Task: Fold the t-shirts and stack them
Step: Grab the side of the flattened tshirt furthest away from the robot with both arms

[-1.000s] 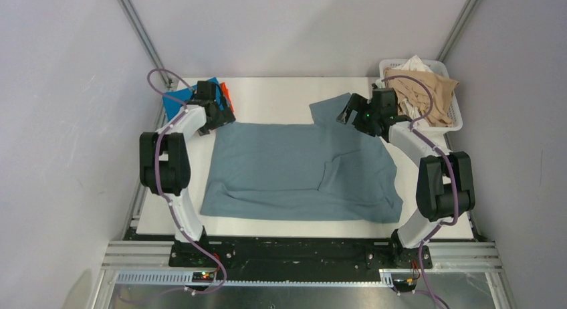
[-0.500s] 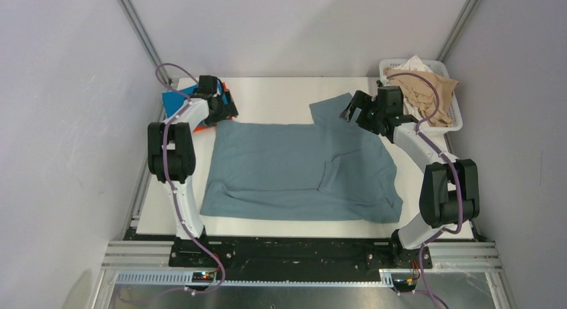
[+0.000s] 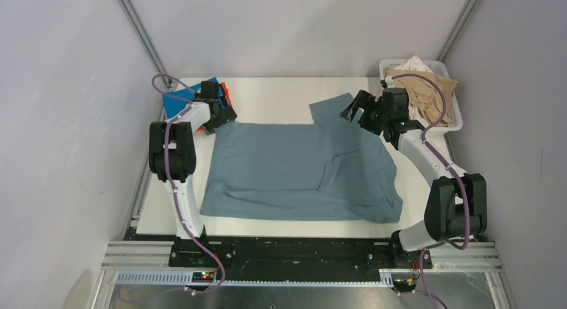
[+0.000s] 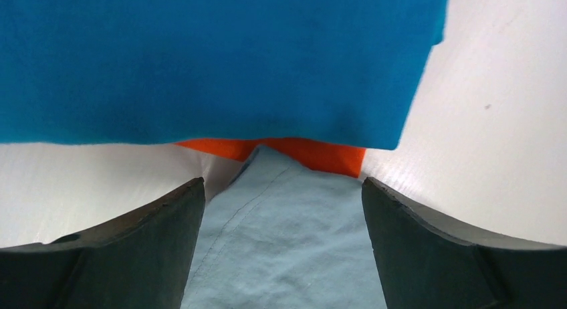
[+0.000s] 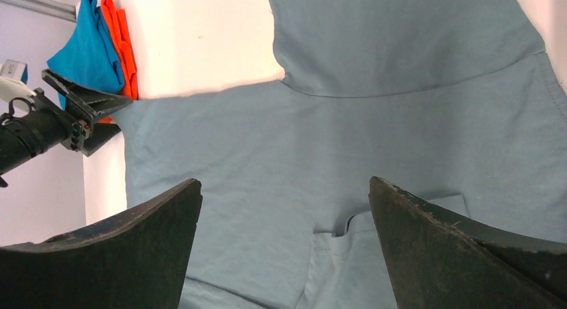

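Note:
A large grey-blue t-shirt [image 3: 301,168] lies spread on the white table, its near part folded over and one sleeve pointing to the back. My left gripper [image 3: 222,115] is open and low over its far left corner [image 4: 287,235], one finger on each side of it. Just behind that corner lies a folded bright blue t-shirt [image 4: 214,61] on an orange one [image 4: 314,152]; the two also show in the top view [image 3: 179,101] [image 3: 225,91]. My right gripper [image 3: 354,112] is open and empty, held above the shirt's far right part [image 5: 334,135].
A white slatted basket [image 3: 449,129] with beige and white garments [image 3: 421,91] stands at the back right corner, close behind my right arm. Metal frame posts and grey walls close in the table on both sides.
My right arm has stretched out, its elbow moving right and nearer, with the gripper a little further back. My left arm has shifted slightly; its gripper stays at the shirt's far left corner.

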You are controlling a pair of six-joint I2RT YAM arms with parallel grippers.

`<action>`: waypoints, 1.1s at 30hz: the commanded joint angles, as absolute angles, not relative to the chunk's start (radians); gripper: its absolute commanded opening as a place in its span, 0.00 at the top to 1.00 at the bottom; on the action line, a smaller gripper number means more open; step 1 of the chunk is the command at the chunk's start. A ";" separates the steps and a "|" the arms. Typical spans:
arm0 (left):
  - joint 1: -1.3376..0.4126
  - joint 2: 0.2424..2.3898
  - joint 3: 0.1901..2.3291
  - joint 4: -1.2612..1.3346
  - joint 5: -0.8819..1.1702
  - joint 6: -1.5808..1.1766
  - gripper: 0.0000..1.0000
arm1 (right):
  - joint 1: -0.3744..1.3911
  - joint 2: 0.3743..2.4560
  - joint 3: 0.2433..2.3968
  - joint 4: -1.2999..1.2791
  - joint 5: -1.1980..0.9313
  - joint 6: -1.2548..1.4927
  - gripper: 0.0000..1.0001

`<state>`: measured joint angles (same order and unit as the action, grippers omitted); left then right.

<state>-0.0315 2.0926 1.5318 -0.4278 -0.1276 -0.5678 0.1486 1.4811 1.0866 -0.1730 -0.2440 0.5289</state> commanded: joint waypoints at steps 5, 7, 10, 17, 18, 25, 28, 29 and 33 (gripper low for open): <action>-0.040 2.053 1.522 -0.396 -0.167 -0.650 0.14 | 0.147 1.396 1.063 -0.133 -0.254 0.546 0.00; -0.041 2.054 1.523 -0.397 -0.164 -0.642 0.19 | 0.147 1.383 1.060 -0.142 -0.245 0.540 0.00; -0.040 2.052 1.524 -0.397 -0.161 -0.631 0.30 | 0.146 1.368 1.054 -0.151 -0.229 0.532 0.00; -0.047 2.040 1.511 -0.380 -0.168 -0.609 0.49 | 0.146 1.385 1.051 -0.147 -0.225 0.533 0.00; -0.048 2.035 1.504 -0.373 -0.169 -0.607 0.51 | 0.146 1.388 1.051 -0.146 -0.226 0.534 0.00; -0.063 2.022 1.487 -0.354 -0.188 -0.585 0.61 | 0.148 1.411 1.051 -0.132 -0.232 0.534 0.00; -0.064 2.023 1.488 -0.353 -0.186 -0.582 0.75 | 0.150 1.422 1.051 -0.104 -0.221 0.519 0.00; -0.064 2.023 1.487 -0.353 -0.186 -0.580 0.79 | 0.150 1.431 1.051 -0.095 -0.208 0.513 0.00; -0.065 2.024 1.489 -0.352 -0.184 -0.575 0.99 | 0.155 1.488 1.083 -0.051 -0.162 0.480 0.00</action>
<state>-0.0612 2.0850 1.4864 -0.3824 -0.1581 -0.5945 0.1486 1.4372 1.0481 -0.1265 -0.2161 0.5297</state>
